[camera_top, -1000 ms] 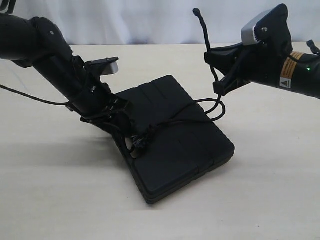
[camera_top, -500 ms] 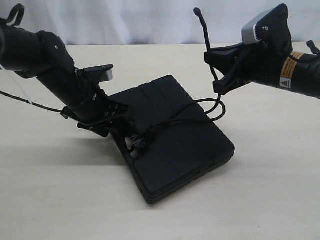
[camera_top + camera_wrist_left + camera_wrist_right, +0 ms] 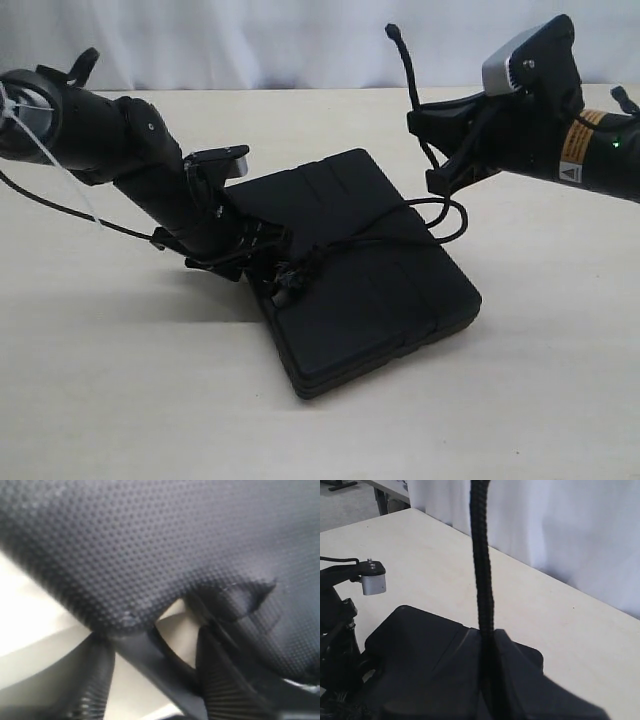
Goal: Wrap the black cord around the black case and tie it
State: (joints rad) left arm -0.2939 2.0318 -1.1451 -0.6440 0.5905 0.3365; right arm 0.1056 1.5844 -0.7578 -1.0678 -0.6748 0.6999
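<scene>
Two arms: right hand (image 3: 424,150) raised, clamped on the black cord (image 3: 404,60); left hand (image 3: 268,247) low against the black case (image 3: 385,295) (grip unclear).

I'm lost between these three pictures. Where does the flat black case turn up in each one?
Exterior view: the black case sits in the middle of the picture.
Left wrist view: its dotted surface fills most of the picture, very close up.
Right wrist view: it lies behind the upright black cord.
Shared landmark: the small silver camera on the left arm; the left wrist view does not show it.
</scene>
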